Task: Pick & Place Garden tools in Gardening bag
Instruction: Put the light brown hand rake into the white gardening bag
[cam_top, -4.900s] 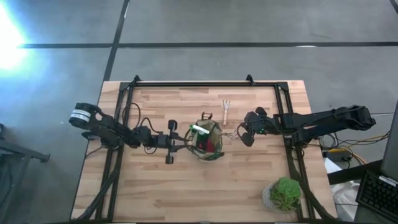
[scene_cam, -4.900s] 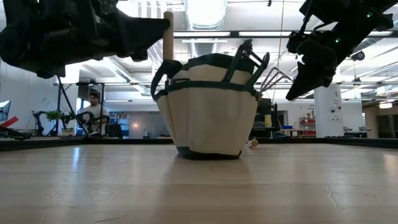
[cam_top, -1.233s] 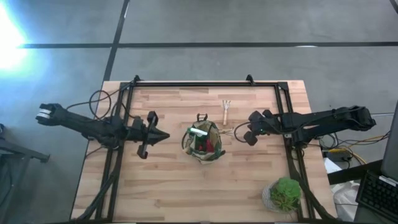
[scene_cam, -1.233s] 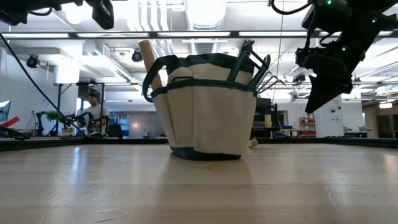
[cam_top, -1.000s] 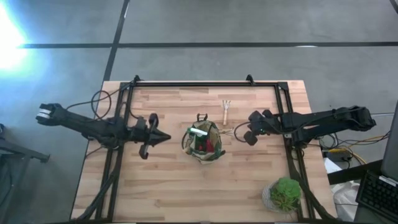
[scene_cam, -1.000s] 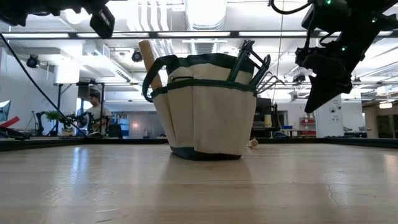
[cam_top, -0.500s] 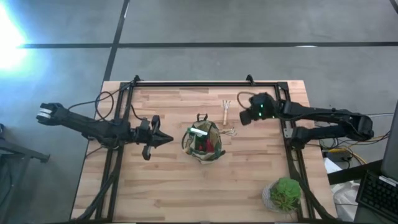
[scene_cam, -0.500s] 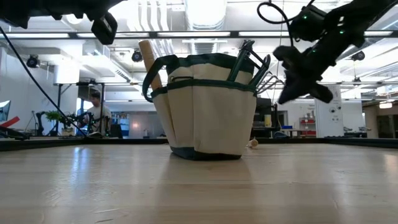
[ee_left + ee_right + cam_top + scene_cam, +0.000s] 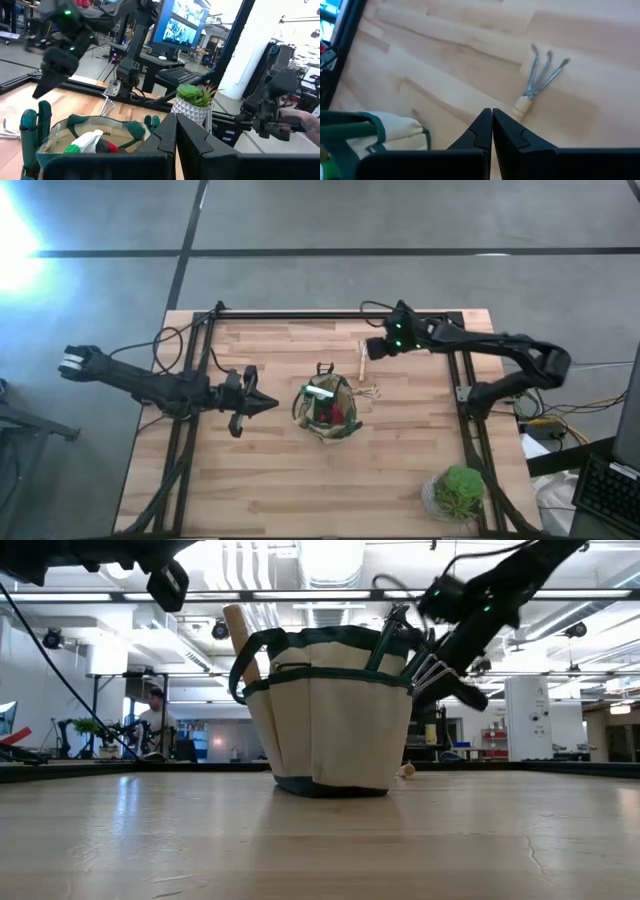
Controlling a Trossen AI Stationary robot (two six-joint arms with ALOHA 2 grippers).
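Note:
The gardening bag stands upright mid-table. A green spray bottle with a white top, a red-and-black tool and dark handles stick out of it. Metal prongs jut out at its right side. A wooden-handled fork lies flat on the table beyond the bag. My right gripper hovers shut by the fork's prong end, slanting down. My left gripper is shut and level, left of the bag, and holds nothing.
A bushy potted plant stands at the table's near right corner. A black frame rail runs along the far edge and down both sides. Bare wood lies in front of the bag. People show in the room behind.
My right gripper has swung from the bag's right side toward the table's far edge and leftward, rolling as it went, and now hangs over the fork lying there. It has stayed shut. The bag has shifted a little left, and the wooden handle at its left side, upright before, now leans.

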